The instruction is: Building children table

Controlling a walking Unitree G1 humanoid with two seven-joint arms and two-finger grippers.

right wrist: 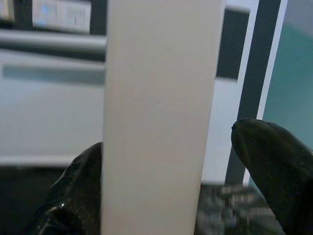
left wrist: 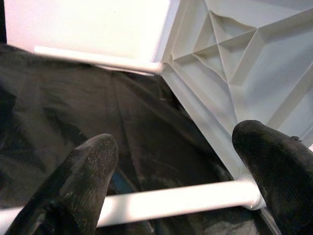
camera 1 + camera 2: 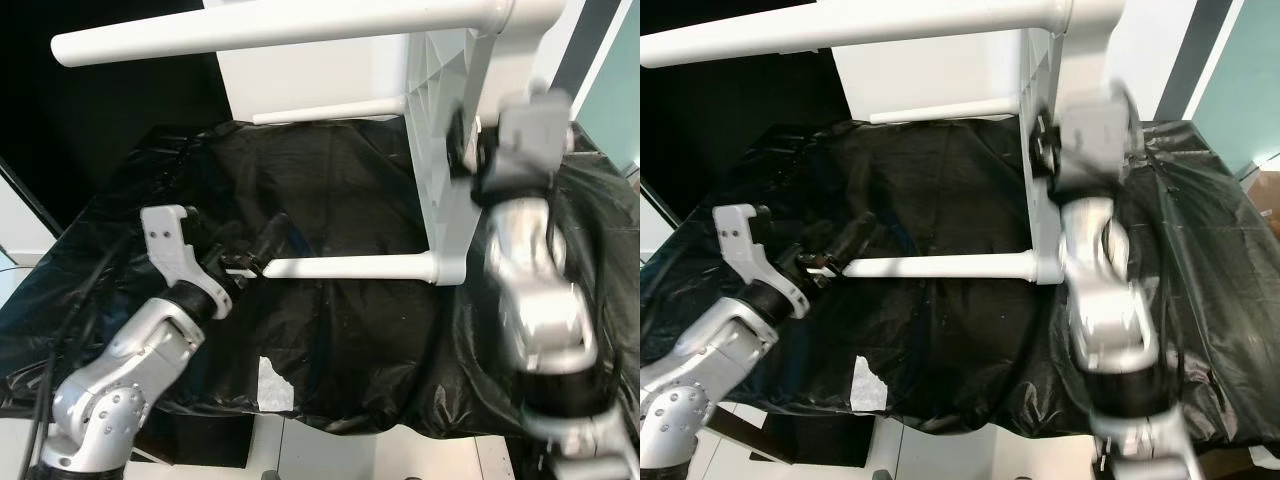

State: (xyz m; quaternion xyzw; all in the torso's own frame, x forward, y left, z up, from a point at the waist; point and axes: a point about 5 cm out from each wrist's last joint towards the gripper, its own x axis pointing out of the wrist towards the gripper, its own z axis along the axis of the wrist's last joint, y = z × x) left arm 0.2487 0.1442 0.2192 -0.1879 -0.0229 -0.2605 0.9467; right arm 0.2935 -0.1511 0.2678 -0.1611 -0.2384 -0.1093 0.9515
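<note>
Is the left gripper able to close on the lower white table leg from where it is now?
No, it must first turn and move to the leg. The left gripper is at the free end of the lower white leg, and in the left wrist view the leg runs crosswise beyond its open fingers, above the black sheet, with nothing between.

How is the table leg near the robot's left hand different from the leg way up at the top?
The lower leg lies just over the black sheet, its free end at the left gripper. The top leg hangs high in the air with no gripper at its free end. Both are white, round and fixed to the tabletop.
</note>
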